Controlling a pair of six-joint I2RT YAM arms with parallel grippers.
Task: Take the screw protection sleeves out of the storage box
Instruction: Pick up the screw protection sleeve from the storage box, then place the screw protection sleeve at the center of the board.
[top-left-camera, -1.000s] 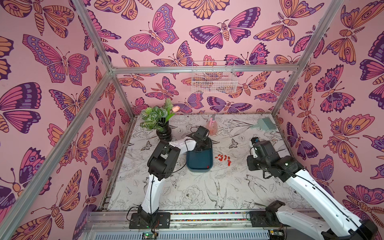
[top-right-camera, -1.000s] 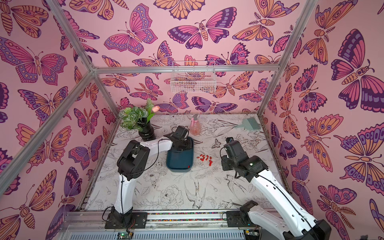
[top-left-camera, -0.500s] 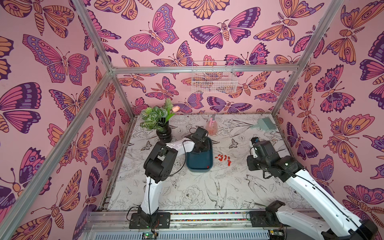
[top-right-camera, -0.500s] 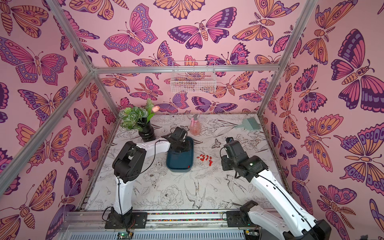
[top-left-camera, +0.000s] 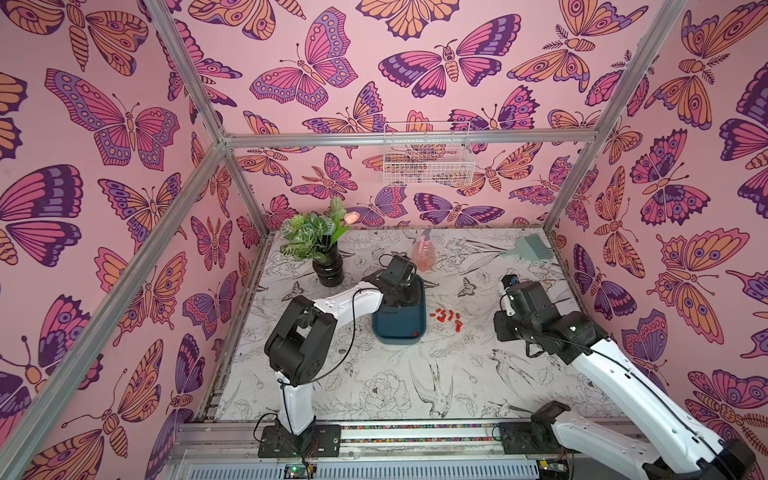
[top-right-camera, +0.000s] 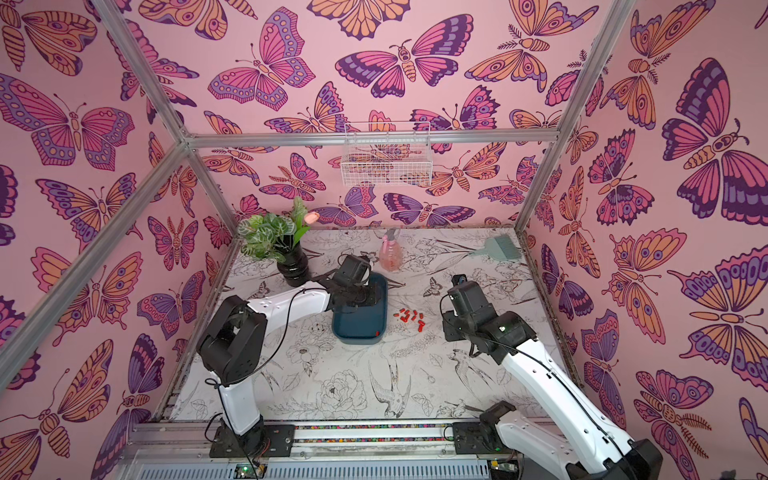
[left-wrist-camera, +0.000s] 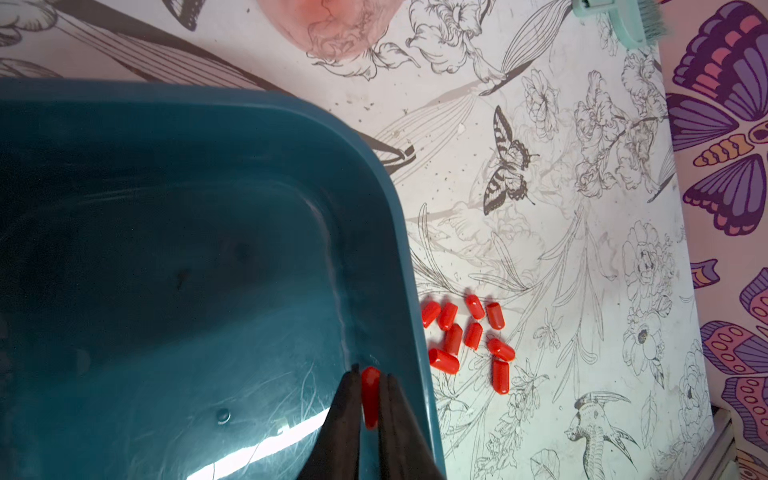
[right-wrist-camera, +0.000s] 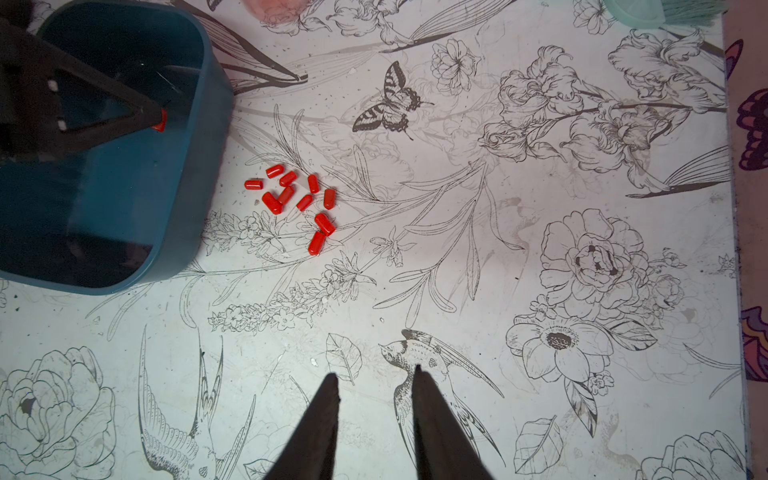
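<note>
The dark teal storage box (top-left-camera: 398, 340) (left-wrist-camera: 409, 257) (right-wrist-camera: 195, 158) sits mid-table. My left gripper (left-wrist-camera: 370, 372) reaches into it and is shut on one red-orange screw protection sleeve (left-wrist-camera: 370, 399) (top-left-camera: 415, 333), just inside the box's right wall. The right wrist view also shows this held sleeve (right-wrist-camera: 160, 121) at the black fingertips. Several more sleeves (top-left-camera: 446, 319) (left-wrist-camera: 465, 336) (right-wrist-camera: 291, 195) lie in a loose cluster on the table, right of the box. My right gripper (right-wrist-camera: 375, 372) hovers open over bare table further right, nothing between its fingers.
A plant in a black vase (top-left-camera: 328, 270) stands left of the box's far end. A pink spray bottle (top-left-camera: 423, 255) is just behind the box. A teal brush (top-left-camera: 530, 247) lies at the back right. A white wire basket (top-left-camera: 428, 160) hangs on the back wall.
The left arm's elbow has swung left and nearer while its gripper stays over the box. The right arm has not moved.
</note>
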